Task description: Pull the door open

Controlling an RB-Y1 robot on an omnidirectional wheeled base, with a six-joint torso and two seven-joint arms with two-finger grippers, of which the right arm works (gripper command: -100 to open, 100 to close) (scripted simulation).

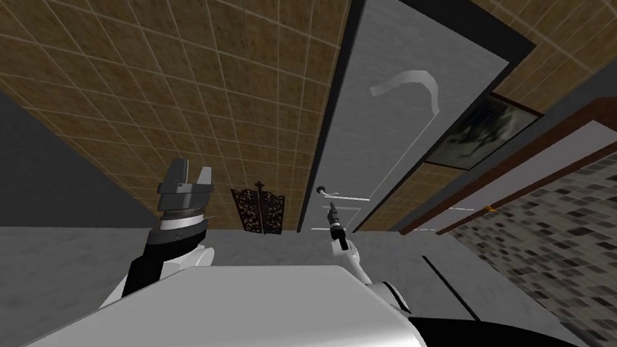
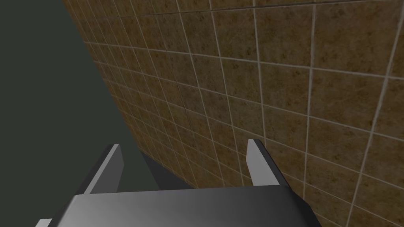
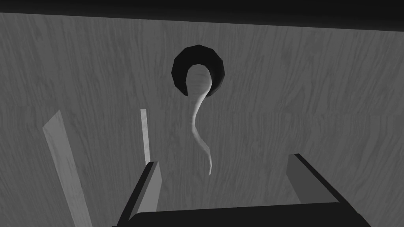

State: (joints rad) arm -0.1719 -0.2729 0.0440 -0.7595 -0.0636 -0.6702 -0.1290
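Note:
A grey, wood-grained door in a dark frame stands ahead of me. Its lever handle sits low at the door's left edge. My right gripper reaches up to just below that handle. In the right wrist view the pale lever curves out of a dark round rosette toward my right gripper, which is open. The lever's tip ends level with the fingertips, nearer one finger and touching neither. My left gripper is held up at my left, open, facing a brown tiled wall.
A brown tiled wall runs left of the door, with a dark ornate grille low beside the frame. Right of the door hang a dark picture and a second, brown-framed door. A mosaic wall closes the right side.

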